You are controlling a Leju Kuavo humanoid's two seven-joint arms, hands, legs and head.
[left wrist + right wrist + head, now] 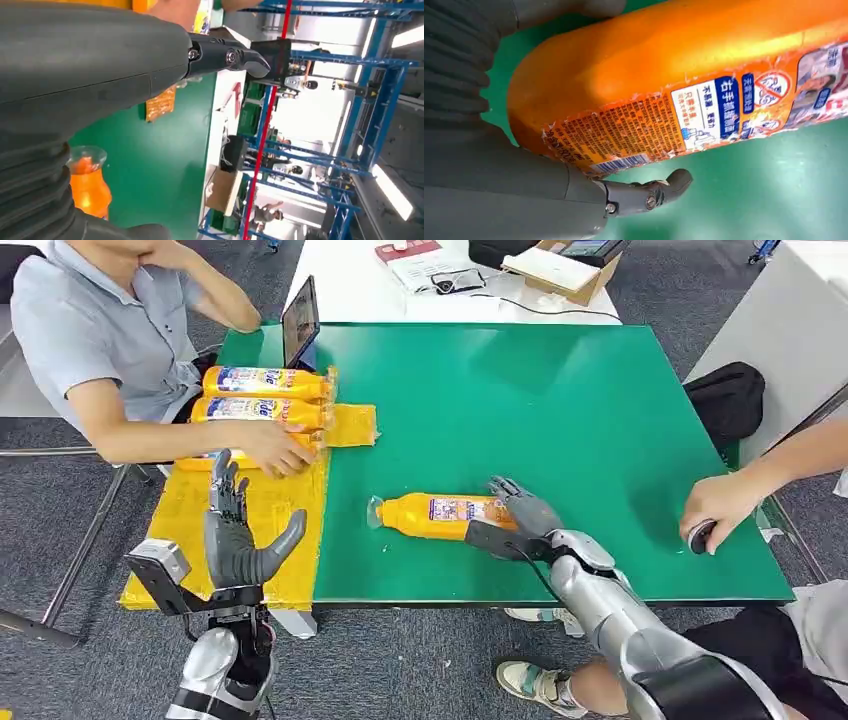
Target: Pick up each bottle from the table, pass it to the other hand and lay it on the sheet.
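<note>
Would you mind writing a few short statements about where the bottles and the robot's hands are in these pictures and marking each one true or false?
1. The orange bottle on the green table stands upright. False: it lies on its side.
2. The right hand is at the base end of that bottle. True.
3. The left hand holds a bottle. False: it is raised over the yellow sheet with fingers apart and nothing in it.
4. Three bottles already lie side by side at the sheet's far end. True.
5. A person's hand rests on the sheet near those bottles. True.
</note>
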